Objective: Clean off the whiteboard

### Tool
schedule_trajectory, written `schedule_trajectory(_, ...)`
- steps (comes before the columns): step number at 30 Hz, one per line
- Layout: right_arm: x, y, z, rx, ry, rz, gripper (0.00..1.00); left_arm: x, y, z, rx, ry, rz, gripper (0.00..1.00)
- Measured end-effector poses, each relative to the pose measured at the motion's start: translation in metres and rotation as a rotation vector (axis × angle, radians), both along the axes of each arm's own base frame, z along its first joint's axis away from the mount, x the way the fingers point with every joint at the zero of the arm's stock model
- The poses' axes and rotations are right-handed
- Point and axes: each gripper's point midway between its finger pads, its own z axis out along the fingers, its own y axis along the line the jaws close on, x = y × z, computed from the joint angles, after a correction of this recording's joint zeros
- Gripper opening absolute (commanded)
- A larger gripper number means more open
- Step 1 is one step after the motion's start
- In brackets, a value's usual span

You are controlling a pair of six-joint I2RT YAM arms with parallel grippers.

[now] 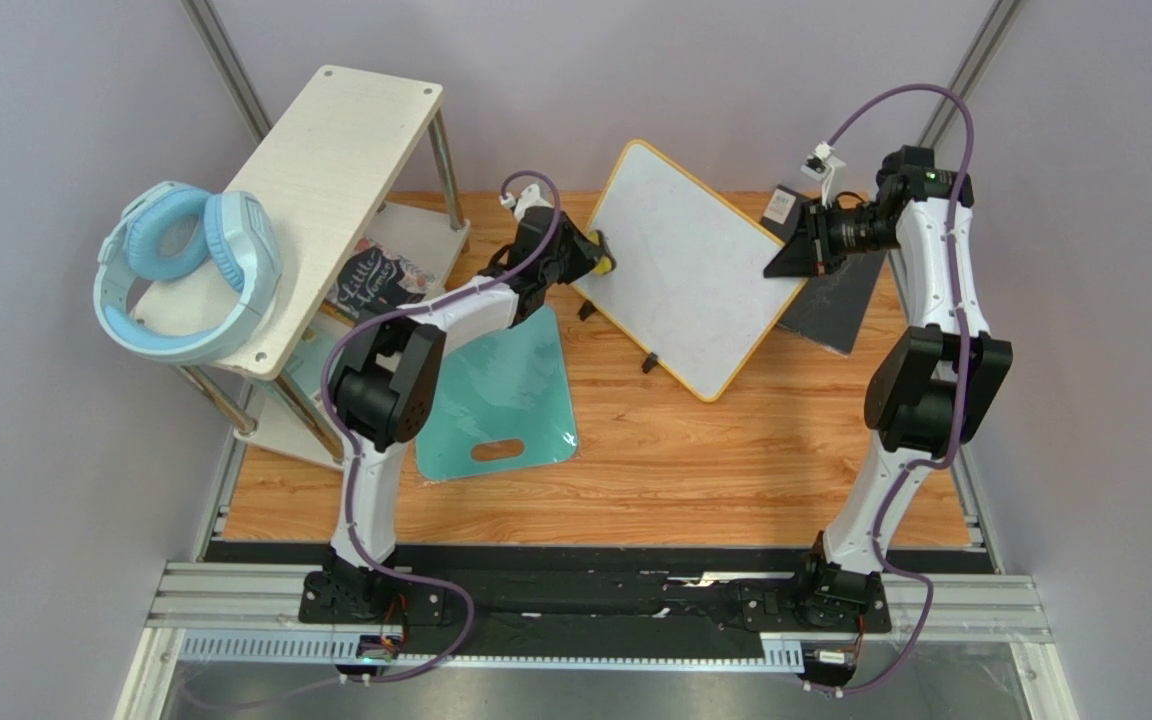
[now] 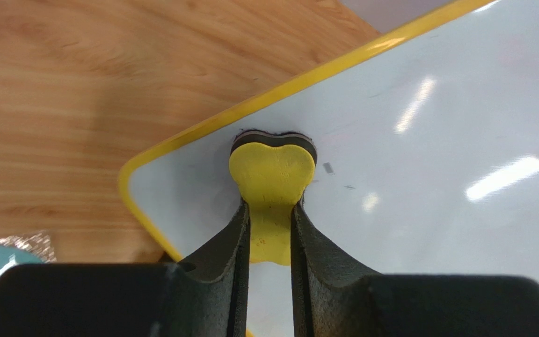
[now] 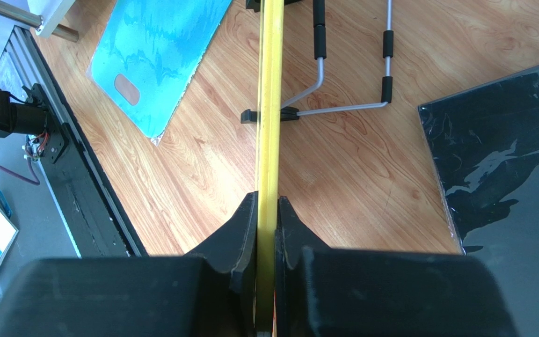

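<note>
**Two arms, one board: eraser at work near the corner**

The whiteboard (image 1: 680, 270) stands propped and turned diagonally at the far middle of the wooden table (image 1: 687, 465). The right gripper (image 3: 266, 210) is clamped on its yellow frame, steadying it. The left gripper (image 2: 271, 210) pinches a yellow eraser (image 2: 272, 165) set against the board near one corner, with faint specks (image 2: 328, 167) just beside the pad. A clean pass likely calls for even pressure, overlapping strokes and a firm opposite hold, lest the propped board slide or tip. Around it are grey walls, a side shelf (image 1: 334, 150), a teal cutting board (image 1: 500, 398), a dark panel (image 1: 838, 308) and blue headphones (image 1: 184, 270).
</note>
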Motion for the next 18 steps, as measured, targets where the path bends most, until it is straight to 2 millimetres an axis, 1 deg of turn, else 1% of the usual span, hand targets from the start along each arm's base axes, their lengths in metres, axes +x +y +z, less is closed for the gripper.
schedule_trajectory(5,0.0,-0.001,-0.001,-0.005,0.008,-0.008,0.0,0.009,-0.025,0.032,-0.037,-0.061,-0.08,0.0)
schedule_trajectory(9,0.0,-0.002,-0.002,-0.01,0.014,-0.014,0.0,0.011,-0.039,0.044,-0.033,-0.097,-0.125,0.0)
schedule_trajectory(15,0.0,-0.003,-0.002,-0.011,0.023,-0.022,0.0,0.015,-0.044,0.05,-0.016,-0.11,-0.146,0.0)
schedule_trajectory(18,0.0,-0.003,-0.002,-0.009,0.024,-0.024,0.0,0.019,-0.038,0.05,-0.024,-0.108,-0.141,0.0)
